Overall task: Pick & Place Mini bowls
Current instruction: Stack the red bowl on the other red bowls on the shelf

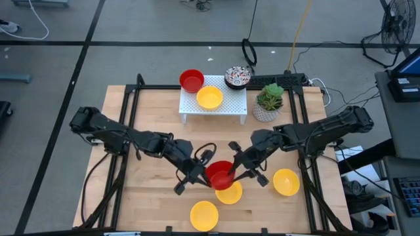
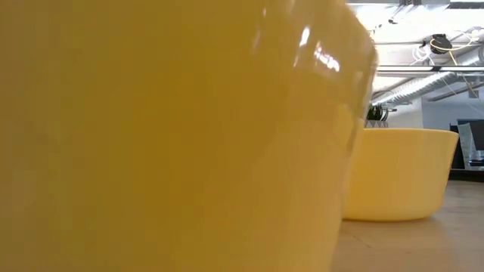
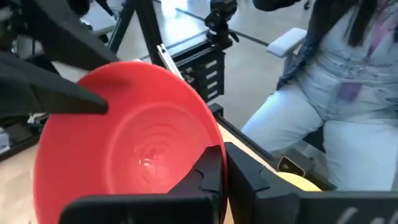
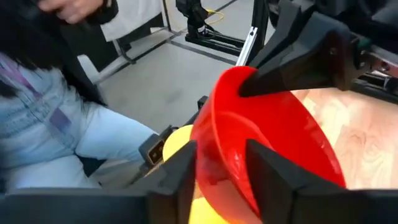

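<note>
Bowls sit scattered over my desk (image 1: 151, 105), and one red bowl (image 1: 220, 173) is between both my hands near the front middle. My left hand (image 1: 197, 172) grips its rim on one side, one finger (image 3: 208, 171) inside the bowl (image 3: 124, 137) and the other outside. My right hand (image 1: 241, 167) is opening around the opposite rim, with a finger (image 4: 180, 177) on each side of the wall of the bowl (image 4: 273, 143). The bowl is tilted and hangs high above a yellow bowl (image 1: 229, 192) on the desk.

Another yellow bowl (image 1: 286, 182) lies to the right of my right hand, and a third (image 1: 204, 215) sits at the front edge. At the back, a white rack (image 1: 213, 108) carries a yellow bowl (image 1: 209, 98); a second red bowl (image 1: 191, 80) sits at its left back corner and a speckled bowl (image 1: 237, 77) at its right back corner. A potted plant (image 1: 268, 103) stands beside the rack.

I can read no writing anywhere.

The low view is nearly filled by one yellow bowl (image 2: 166, 136) right at the lens, with another (image 2: 397, 174) behind it. Only the wrist views show a person in light denim (image 3: 329, 106) seated beyond the desk.
</note>
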You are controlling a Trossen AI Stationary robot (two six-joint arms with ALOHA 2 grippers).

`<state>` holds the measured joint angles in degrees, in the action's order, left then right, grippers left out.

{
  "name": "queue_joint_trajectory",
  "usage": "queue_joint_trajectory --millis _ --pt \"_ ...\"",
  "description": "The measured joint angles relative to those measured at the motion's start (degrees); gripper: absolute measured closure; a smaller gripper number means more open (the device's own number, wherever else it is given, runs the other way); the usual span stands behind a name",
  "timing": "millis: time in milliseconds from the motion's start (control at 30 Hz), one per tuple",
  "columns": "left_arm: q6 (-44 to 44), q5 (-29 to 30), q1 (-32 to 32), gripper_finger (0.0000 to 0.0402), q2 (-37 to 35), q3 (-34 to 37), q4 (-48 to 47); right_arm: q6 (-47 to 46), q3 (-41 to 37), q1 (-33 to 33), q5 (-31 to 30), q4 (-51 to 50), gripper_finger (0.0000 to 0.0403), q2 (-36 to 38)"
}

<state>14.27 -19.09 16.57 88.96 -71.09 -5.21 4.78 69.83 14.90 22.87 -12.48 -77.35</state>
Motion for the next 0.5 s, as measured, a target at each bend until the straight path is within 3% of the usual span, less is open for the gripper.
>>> queue_joint_trajectory --millis 167,333,500 --pt "-1.1 5.5 -0.3 0.0388 -0.1 0.0 -2.4 -2.3 -0.1 0.0 -0.7 -2.0 0.0221 4.3" --pt "-0.3 11.8 -0.3 0.0395 -0.2 0.0 -4.6 -4.6 -0.1 0.1 -4.7 -9.5 0.0203 10.5" --pt "1.6 25.9 -1.5 0.0385 -0.2 0.0 -8.1 -8.1 -0.1 0.1 -7.9 -17.9 0.0208 14.8"
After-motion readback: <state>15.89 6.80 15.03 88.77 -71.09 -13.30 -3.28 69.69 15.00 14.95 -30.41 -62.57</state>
